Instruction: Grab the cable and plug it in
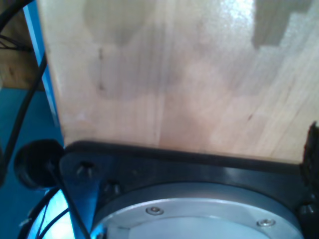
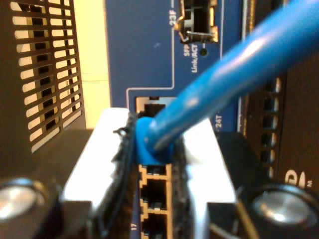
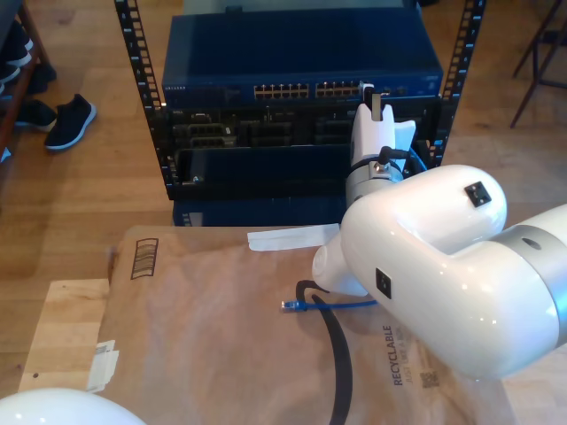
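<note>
The cable [image 2: 234,74] is thin and bright blue. It runs from its blue plug [image 2: 152,144], and my second gripper [image 2: 152,130] is shut on that plug between white fingers [image 2: 99,149]. The plug sits right at a port [image 2: 154,106] of the blue switch, and I cannot tell whether it is seated. In the exterior view my second gripper [image 3: 372,97] is up against the switch's port row [image 3: 341,89]. The cable's other end [image 3: 297,305] lies loose on the brown paper. The first wrist view faces a wooden surface [image 1: 174,74], and a rough dark strip [image 1: 312,149] shows at the picture's edge.
The switch [image 3: 301,62] sits in a black rack [image 3: 142,97] on the floor. A thick black curved line is printed on the brown paper [image 3: 204,336]. A white strip [image 3: 292,237] lies near the paper's far edge. Shoes [image 3: 66,119] stand at the exterior view's left.
</note>
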